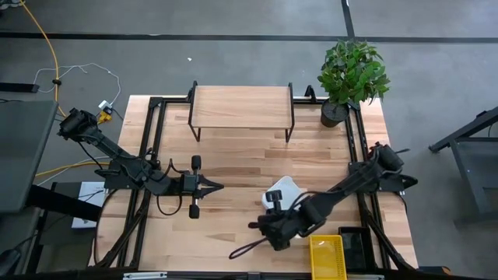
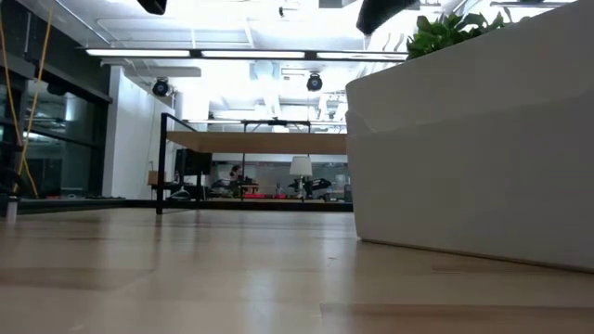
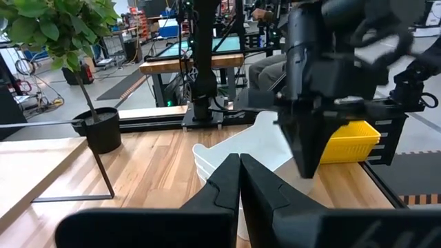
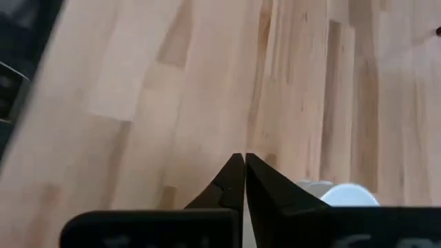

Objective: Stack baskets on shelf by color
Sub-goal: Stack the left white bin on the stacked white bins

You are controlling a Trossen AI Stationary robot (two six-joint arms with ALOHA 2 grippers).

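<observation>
A stack of white baskets rests bottom-down on the table right of centre; it shows nested in the left wrist view, and its wall fills the right of the low view. A yellow mesh basket sits at the near right edge. The shelf stands at the far middle with a bare top. My left gripper is shut, left of the white baskets and pointing at them. My right gripper is shut above the table, just near-left of the white baskets.
A potted plant stands at the far right corner, beside the shelf. Black frame rails run along the table's left and right edges. Bare wood lies between the shelf and the grippers.
</observation>
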